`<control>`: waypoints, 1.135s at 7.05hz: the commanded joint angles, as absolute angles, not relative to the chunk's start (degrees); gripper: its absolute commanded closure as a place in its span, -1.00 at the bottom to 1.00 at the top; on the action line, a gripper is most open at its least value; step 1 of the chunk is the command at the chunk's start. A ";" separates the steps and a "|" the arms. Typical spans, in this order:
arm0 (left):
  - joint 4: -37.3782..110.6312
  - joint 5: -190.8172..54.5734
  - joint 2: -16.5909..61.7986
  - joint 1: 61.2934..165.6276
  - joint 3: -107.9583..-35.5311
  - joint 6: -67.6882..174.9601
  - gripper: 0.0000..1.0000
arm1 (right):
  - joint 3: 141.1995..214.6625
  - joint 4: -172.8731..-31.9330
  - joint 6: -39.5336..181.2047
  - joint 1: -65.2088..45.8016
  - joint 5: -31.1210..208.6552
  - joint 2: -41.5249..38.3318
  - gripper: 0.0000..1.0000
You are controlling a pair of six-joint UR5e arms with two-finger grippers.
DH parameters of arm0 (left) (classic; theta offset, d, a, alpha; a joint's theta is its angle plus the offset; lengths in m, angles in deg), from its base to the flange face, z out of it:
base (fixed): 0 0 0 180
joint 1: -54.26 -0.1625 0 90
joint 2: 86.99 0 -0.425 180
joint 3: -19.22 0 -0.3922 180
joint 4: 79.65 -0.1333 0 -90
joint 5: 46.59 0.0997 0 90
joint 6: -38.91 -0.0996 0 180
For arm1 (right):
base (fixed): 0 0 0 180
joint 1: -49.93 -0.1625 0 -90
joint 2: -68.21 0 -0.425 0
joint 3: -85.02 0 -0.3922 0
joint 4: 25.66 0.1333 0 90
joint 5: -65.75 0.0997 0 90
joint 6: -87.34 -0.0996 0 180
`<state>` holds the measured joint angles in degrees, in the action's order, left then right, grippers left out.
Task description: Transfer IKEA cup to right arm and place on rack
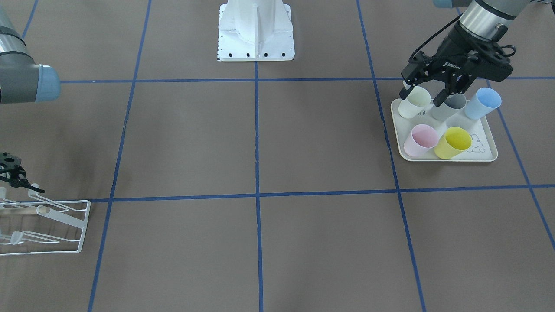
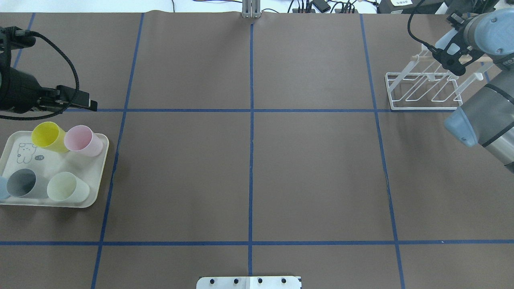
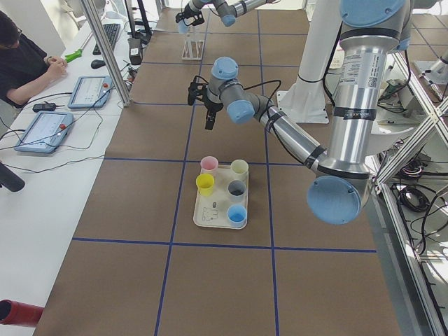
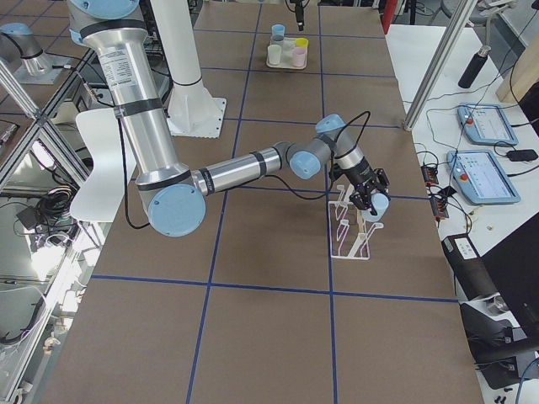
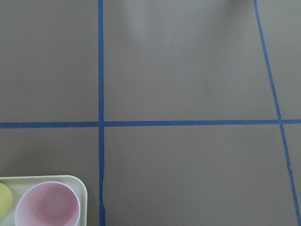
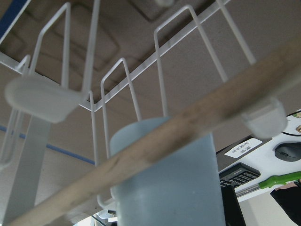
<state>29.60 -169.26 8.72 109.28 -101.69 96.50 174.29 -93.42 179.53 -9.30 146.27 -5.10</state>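
My right gripper [image 2: 453, 64] is shut on a pale blue IKEA cup [image 2: 450, 42] and holds it at the white wire rack [image 2: 421, 93] at the table's far right. In the right wrist view the cup [image 6: 169, 183] is right behind the rack's wooden rod [image 6: 155, 150], among the white pegs. The exterior right view shows the gripper [image 4: 370, 200] with the cup [image 4: 380, 205] over the rack [image 4: 352, 229]. My left gripper [image 1: 421, 99] is open and empty, hovering above the far edge of the cup tray [image 1: 451, 159].
The cream rabbit-print tray [image 2: 48, 204] at the table's left holds yellow [image 2: 48, 136], pink [image 2: 82, 139], grey [image 2: 24, 183], pale green [image 2: 66, 187] and blue cups. The robot's white base [image 1: 256, 32] stands at the middle. Operators' tablets lie on a side table.
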 commanded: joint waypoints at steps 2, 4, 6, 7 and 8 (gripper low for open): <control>29.60 -169.20 8.72 109.28 -101.36 96.47 -1.00 | 174.14 -93.42 179.88 -8.17 145.64 -5.44 -0.64; 29.68 -169.20 8.63 109.28 -101.36 96.39 -1.00 | 174.06 -93.42 180.06 -7.99 145.29 -5.44 -0.97; 29.68 -169.20 8.64 109.28 -101.36 96.21 -1.00 | 174.58 -93.42 179.28 -7.90 145.37 -4.75 -0.97; 29.60 -169.20 8.29 109.28 -101.62 95.25 -1.00 | 175.80 -93.68 177.79 -7.90 145.98 -3.17 -0.97; 29.33 -169.54 7.76 109.98 -101.89 90.72 -1.00 | 177.64 -94.12 173.43 -7.99 147.47 -2.37 -0.96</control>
<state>29.55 -169.27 8.26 109.45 -101.61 94.40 175.83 -93.71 177.23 -7.94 146.16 -3.52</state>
